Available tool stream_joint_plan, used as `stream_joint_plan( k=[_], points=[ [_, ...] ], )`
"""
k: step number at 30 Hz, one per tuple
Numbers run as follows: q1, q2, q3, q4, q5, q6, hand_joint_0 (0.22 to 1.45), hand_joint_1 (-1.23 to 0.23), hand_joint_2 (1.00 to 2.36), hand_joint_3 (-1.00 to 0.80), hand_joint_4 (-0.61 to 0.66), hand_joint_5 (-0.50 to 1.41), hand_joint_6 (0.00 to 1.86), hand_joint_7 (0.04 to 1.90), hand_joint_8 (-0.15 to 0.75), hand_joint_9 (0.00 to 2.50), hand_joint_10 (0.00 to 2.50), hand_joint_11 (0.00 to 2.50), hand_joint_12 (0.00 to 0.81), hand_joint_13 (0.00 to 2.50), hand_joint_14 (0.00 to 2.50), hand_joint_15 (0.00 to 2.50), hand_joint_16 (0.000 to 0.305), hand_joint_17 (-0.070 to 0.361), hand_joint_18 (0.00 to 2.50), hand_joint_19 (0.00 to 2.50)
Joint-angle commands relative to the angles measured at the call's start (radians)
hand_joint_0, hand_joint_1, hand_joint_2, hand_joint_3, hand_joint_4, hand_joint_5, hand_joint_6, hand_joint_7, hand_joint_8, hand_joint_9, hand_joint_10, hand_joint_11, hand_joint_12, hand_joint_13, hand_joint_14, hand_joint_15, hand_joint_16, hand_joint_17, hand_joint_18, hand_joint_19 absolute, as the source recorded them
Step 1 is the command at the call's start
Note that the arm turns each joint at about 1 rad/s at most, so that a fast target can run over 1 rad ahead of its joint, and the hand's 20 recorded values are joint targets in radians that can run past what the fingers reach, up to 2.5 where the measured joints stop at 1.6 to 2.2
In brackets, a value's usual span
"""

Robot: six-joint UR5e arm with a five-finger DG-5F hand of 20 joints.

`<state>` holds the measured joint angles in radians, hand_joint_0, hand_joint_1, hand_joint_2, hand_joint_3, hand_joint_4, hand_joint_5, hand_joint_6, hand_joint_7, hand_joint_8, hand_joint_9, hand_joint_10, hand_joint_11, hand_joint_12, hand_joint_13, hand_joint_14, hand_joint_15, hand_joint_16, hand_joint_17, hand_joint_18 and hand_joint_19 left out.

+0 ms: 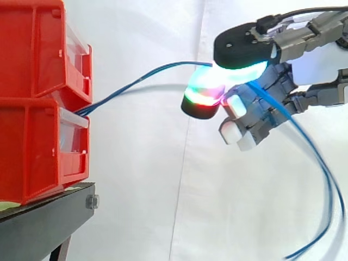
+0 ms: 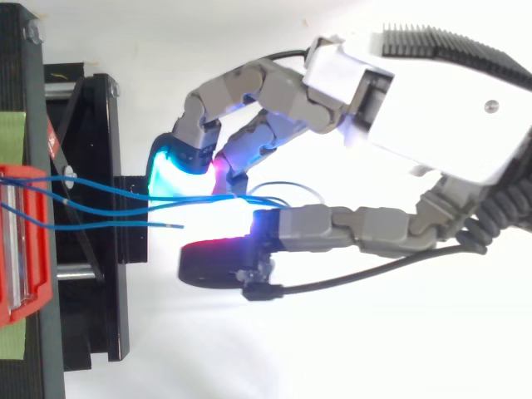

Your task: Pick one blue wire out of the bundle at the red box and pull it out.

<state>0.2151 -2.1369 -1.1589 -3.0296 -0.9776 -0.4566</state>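
Two stacked red bins (image 1: 32,60) stand at the left on a black stand (image 1: 49,217). Thin blue wires (image 1: 147,73) leave the gap between the bins and arc up to the right towards my hand (image 1: 312,68). The hand's fingers are curled, and a glowing thumb pad above and a glowing finger pad (image 1: 202,100) below pinch a blue wire. From above, three blue wires (image 2: 125,193) run from the red bin (image 2: 21,249) towards the hand (image 2: 432,108). One shorter wire (image 2: 162,224) ends loose before the pads. Behind the hand, blue wire tails (image 1: 326,185) hang down.
The black stand (image 2: 91,166) juts out under the bins towards the hand. A white curtain forms the backdrop, and a strip of green tape (image 2: 10,133) lies on the stand beside the bin.
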Motion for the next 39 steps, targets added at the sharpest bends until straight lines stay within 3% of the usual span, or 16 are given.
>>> stream_joint_plan(
  k=[1,13,26,39],
  points=[
    [0.000,0.012,0.001,-0.038,-0.009,0.026,0.69,-0.87,1.01,-0.32,0.17,-0.19,0.99,0.84,0.348,0.89,0.01,0.85,0.422,0.84,0.02,0.49,0.054,0.121,0.78,0.38],
    [0.000,0.012,0.001,-0.061,-0.058,0.090,0.59,-0.75,1.01,-0.37,0.19,-0.18,0.98,0.84,0.356,0.92,0.01,0.82,0.427,0.85,0.02,0.50,0.054,0.122,0.76,0.44],
    [0.000,0.012,-0.001,-0.061,-0.062,0.092,0.55,-0.52,1.01,-0.42,0.20,-0.17,0.96,0.87,0.362,0.94,0.01,0.77,0.432,0.84,0.02,0.51,0.056,0.126,0.74,0.46],
    [0.000,0.012,-0.001,-0.063,-0.072,0.108,0.60,-0.69,1.01,-0.30,0.20,-0.16,0.96,0.91,0.364,0.95,0.01,0.79,0.423,0.86,0.02,0.50,0.055,0.123,0.77,0.45]
  ],
)
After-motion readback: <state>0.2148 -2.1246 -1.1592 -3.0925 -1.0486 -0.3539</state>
